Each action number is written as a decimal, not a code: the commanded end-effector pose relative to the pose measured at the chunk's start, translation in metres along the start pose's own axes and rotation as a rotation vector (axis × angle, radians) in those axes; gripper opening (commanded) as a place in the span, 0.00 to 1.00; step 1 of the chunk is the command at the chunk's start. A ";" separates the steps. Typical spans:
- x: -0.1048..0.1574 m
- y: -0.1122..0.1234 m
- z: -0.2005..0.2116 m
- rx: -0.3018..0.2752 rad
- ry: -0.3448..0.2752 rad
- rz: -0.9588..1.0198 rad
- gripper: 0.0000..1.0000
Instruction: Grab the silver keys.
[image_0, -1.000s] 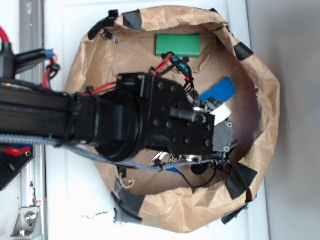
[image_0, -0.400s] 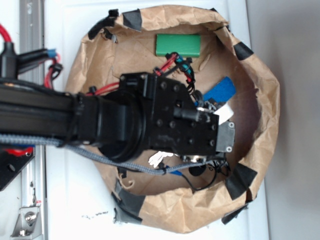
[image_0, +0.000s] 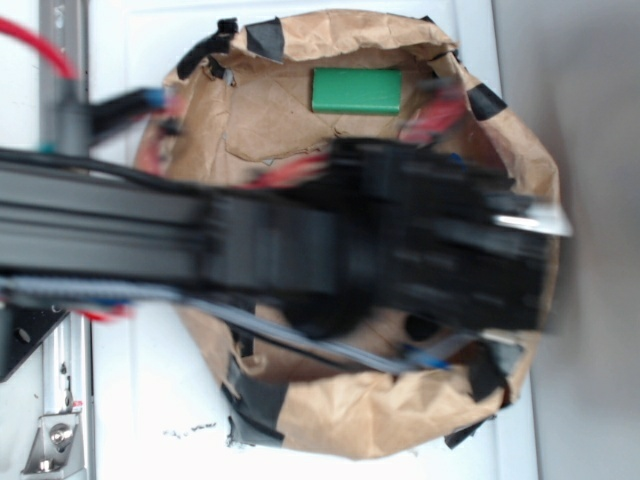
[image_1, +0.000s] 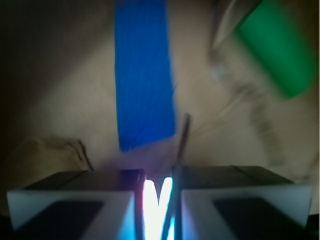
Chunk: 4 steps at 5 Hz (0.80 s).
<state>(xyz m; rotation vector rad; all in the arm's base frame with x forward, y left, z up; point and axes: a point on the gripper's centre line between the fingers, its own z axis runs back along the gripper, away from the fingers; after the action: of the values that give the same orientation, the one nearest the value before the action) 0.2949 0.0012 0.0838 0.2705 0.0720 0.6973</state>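
Note:
In the wrist view, the silver keys (image_1: 152, 210) show as a glaring white patch pinched between my two fingers. A separate flat blue block (image_1: 145, 75) stretches away from the jaws over the brown paper. My gripper (image_1: 156, 200) is shut on the keys, with only a narrow gap between the jaws. A thin dark wire or ring piece (image_1: 182, 140) sticks up from that gap. In the exterior view the gripper (image_0: 520, 250) is a dark blur near the right rim of the paper, and the keys and blue block are hidden under it.
A green rectangular block (image_0: 356, 90) lies at the back of the crumpled brown paper nest (image_0: 290, 120), and also shows in the wrist view (image_1: 280, 50). Black tape patches (image_0: 262, 38) dot the raised paper rim. A metal rail (image_0: 60, 60) runs along the left.
The arm has lifted fast and is now motion-blurred. The blue block that lay beside the gripper no longer shows in the exterior view.

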 end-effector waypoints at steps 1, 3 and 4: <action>0.029 0.075 0.085 -0.334 0.163 -0.207 0.00; 0.016 0.088 0.076 -0.441 0.077 -0.263 0.00; 0.012 0.085 0.076 -0.393 0.058 -0.291 0.00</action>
<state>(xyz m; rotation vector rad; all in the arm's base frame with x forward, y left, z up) 0.2569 0.0439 0.1702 -0.1369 0.0797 0.4369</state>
